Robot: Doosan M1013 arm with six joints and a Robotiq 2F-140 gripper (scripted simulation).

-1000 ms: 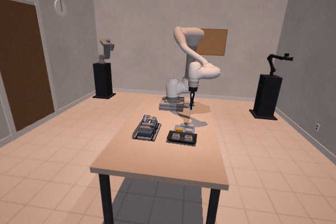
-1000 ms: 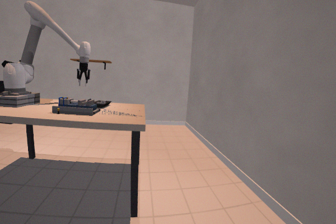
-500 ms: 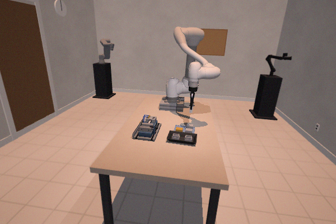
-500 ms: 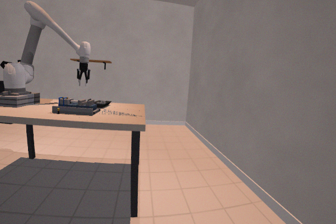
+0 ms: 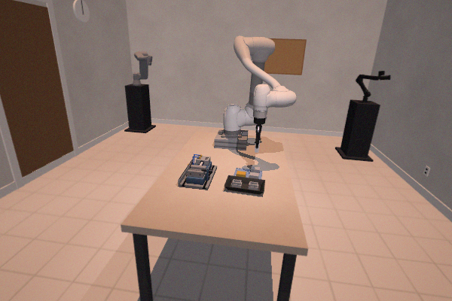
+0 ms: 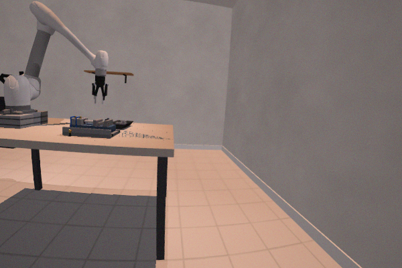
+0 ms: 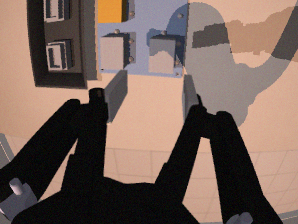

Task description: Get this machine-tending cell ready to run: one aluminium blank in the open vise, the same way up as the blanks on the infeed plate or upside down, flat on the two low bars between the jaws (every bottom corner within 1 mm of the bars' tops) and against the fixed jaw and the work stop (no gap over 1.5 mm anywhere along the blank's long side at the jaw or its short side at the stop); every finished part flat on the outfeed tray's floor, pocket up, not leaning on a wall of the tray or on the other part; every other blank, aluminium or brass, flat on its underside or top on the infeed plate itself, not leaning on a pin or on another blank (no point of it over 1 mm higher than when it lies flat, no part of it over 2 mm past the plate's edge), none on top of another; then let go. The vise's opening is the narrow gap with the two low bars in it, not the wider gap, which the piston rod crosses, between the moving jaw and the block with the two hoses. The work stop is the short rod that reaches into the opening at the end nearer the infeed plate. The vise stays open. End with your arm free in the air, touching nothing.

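My gripper [image 5: 258, 144] hangs high above the table, behind the infeed plate, with its fingers partly open and nothing between them; it also shows in the exterior view [image 6: 99, 98] and the wrist view [image 7: 153, 92]. The wrist view shows the light blue infeed plate [image 7: 143, 26] with a brass blank [image 7: 109, 4] and two aluminium blanks [image 7: 115, 52] [image 7: 162, 50]. The black outfeed tray [image 7: 60, 30] beside it holds two finished parts [image 7: 53, 6] [image 7: 56, 55], pockets up. The vise [image 5: 196, 177] stands to the left of the tray [image 5: 245, 185]. Its opening is too small to read.
The arm's base [image 5: 231, 139] sits on the far end of the table. The arm's shadow falls across the infeed plate [image 5: 248, 172]. Two black pedestals stand on the floor away from the table.
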